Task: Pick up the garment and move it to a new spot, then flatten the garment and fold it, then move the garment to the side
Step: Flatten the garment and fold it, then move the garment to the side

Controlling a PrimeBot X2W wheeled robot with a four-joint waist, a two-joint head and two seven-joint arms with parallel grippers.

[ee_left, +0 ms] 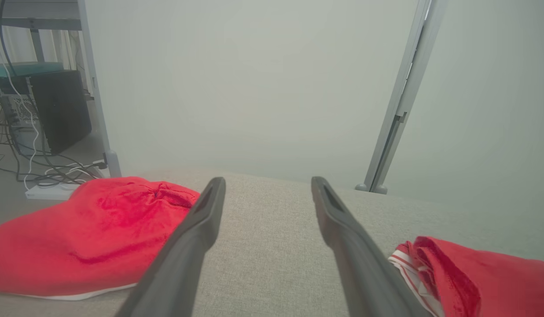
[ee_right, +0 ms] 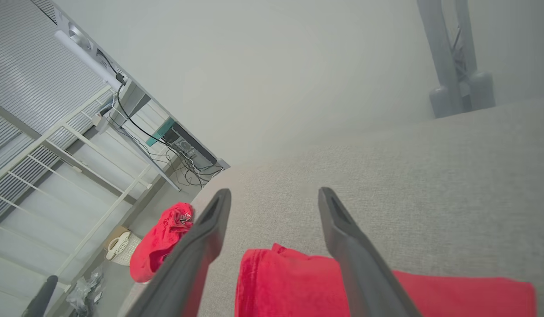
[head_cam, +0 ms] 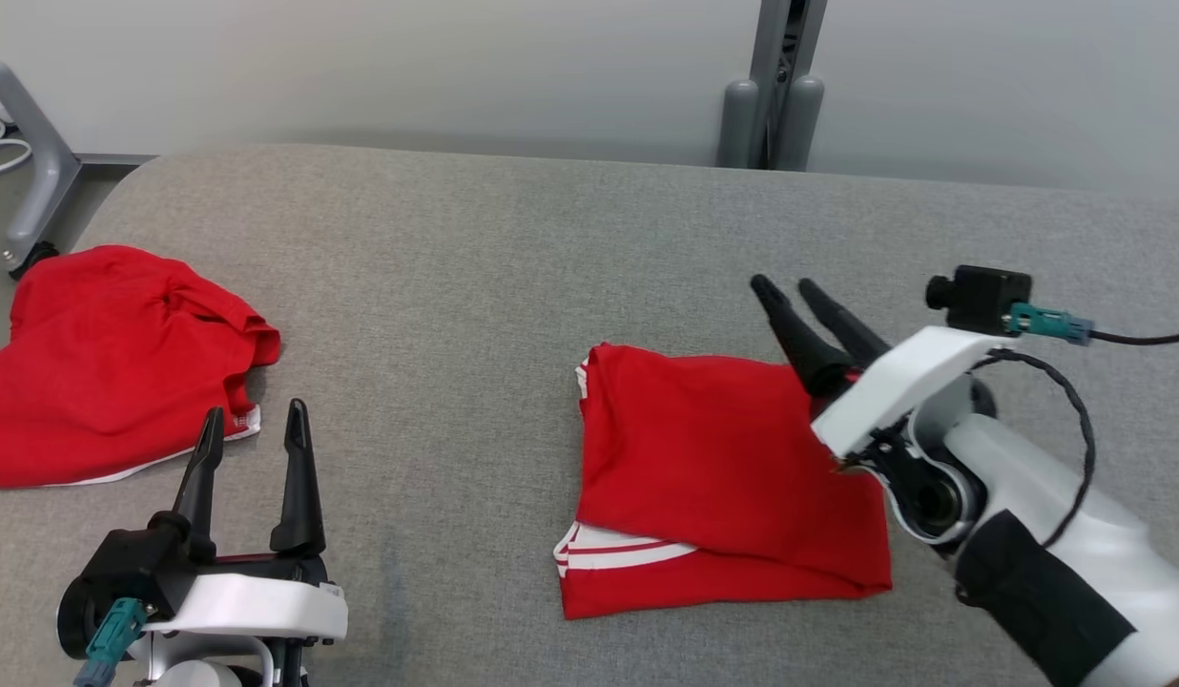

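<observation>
left gripper [head_cam: 254, 412] sits down at 7 o'clock, fingers wide apart, holding nothing. folded red garment [head_cam: 713, 458] lies flat on the grey worktop [head_cam: 475, 286] around 4 o'clock. right gripper [head_cam: 785, 283] is over its 2 o'clock corner, fingers spread, gripping nothing. second red garment [head_cam: 103, 363] is crumpled at 9 o'clock.

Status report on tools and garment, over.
Left tool open, holding nothing. Right tool open at far right corner of folded garment. Second red garment bunched at left of table.
</observation>
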